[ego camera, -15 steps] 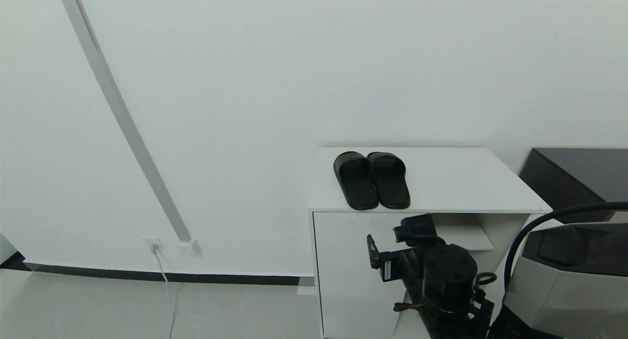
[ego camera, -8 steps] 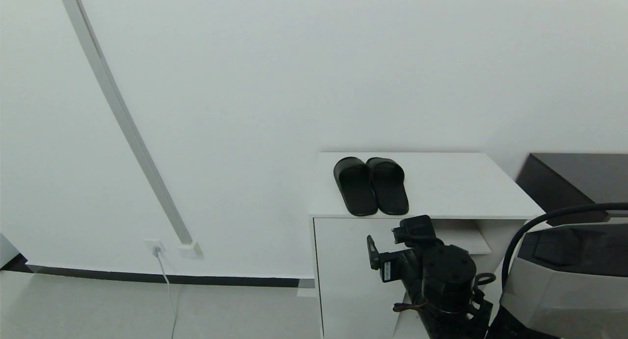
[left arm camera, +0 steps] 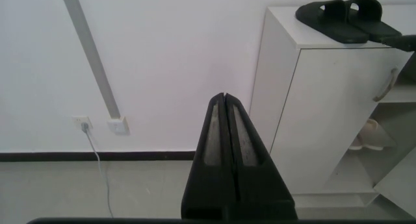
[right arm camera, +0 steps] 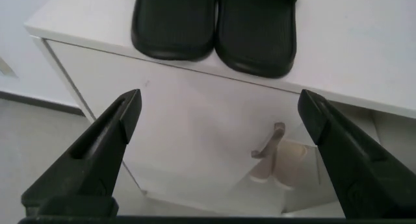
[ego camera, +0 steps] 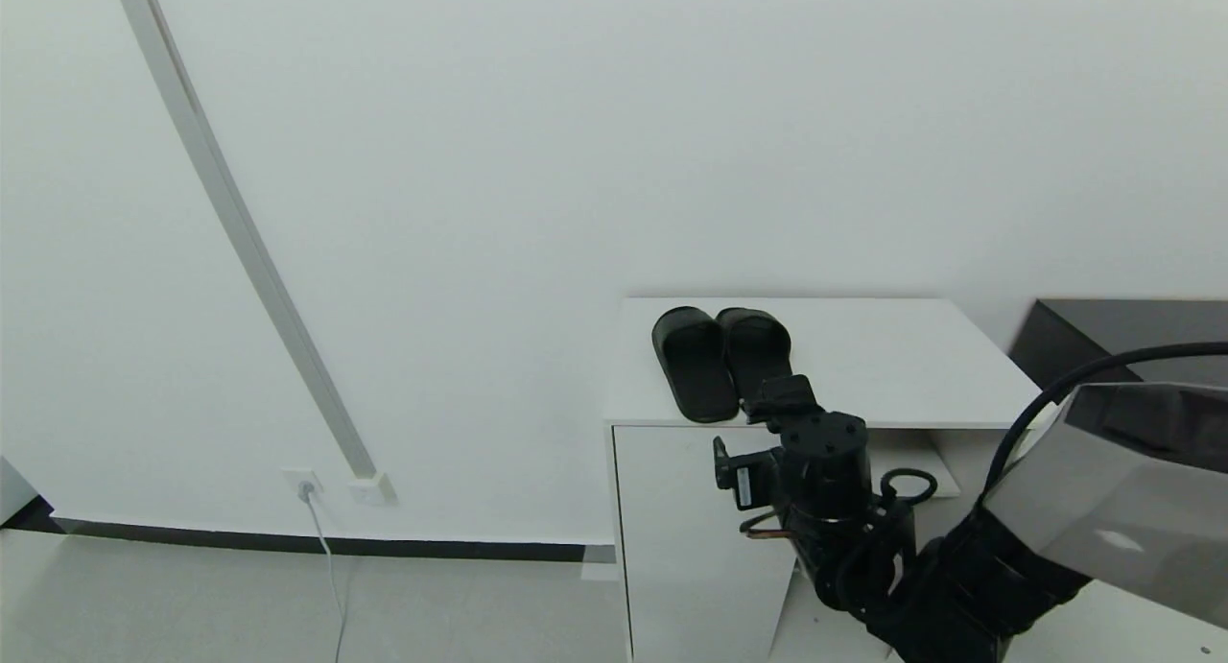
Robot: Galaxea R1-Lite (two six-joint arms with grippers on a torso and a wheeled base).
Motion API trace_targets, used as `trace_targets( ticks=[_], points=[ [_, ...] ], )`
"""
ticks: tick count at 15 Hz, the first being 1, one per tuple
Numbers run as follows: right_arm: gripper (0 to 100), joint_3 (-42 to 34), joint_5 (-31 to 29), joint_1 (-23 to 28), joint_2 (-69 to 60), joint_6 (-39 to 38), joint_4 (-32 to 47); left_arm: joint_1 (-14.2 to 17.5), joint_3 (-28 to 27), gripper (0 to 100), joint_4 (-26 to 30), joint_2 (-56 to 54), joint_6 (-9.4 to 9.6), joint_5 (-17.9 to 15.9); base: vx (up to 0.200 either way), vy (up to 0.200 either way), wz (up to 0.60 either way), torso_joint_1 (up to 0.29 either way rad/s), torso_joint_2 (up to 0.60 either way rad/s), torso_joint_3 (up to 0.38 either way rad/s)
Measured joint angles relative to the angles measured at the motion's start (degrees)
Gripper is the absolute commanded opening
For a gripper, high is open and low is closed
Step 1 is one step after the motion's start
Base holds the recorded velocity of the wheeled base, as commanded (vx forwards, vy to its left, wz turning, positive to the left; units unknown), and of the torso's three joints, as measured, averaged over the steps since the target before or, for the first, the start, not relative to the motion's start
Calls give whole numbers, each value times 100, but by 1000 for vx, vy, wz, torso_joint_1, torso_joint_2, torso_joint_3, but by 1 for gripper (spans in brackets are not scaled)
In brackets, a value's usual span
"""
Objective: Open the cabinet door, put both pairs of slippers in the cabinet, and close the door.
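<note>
A pair of black slippers (ego camera: 721, 361) lies side by side on top of the white cabinet (ego camera: 863, 356), near its front left edge. My right gripper (ego camera: 779, 396) hangs just in front of them at the top's front edge. In the right wrist view it (right arm camera: 220, 97) is open, with the black slippers (right arm camera: 214, 23) beyond its fingertips and the door handle (right arm camera: 270, 143) below. A pale slipper (right arm camera: 286, 169) lies inside the cabinet behind the handle. My left gripper (left arm camera: 224, 133) is shut on nothing, off to the cabinet's (left arm camera: 312, 107) left side.
The cabinet's left door panel (ego camera: 691, 538) faces front; to its right a shelf (ego camera: 911, 461) shows in an open bay. A dark box (ego camera: 1122, 342) stands right of the cabinet. A wall socket with a cable (ego camera: 305, 485) sits low on the wall to the left.
My right arm has moved forward, bringing its gripper to the front of the black slippers. The head camera shifted slightly a second ago.
</note>
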State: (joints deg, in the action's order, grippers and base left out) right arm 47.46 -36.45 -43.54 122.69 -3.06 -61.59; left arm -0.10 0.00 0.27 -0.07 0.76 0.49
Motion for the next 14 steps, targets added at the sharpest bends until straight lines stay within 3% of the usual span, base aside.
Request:
trace_targets(
  ticks=[3,5,6,14],
  points=[
    [100,1001,0,41,-310,-583,1749,0,0,0,0,0,-5,2,0,0,0,0,0,0],
    [100,1397,-13,30,-439,-991,2422,0,0,0,0,0,-2,-2,0,0,0,0,0,0],
    [100,1460,-17,28,-474,-1040,2448,0,0,0,0,0,0,-6,0,0,0,0,0,0],
    [100,1215,9,-5,-489,-1068,2354,2,-10,0,0,0,0,-6,200,0,0,5,0,1]
  ],
)
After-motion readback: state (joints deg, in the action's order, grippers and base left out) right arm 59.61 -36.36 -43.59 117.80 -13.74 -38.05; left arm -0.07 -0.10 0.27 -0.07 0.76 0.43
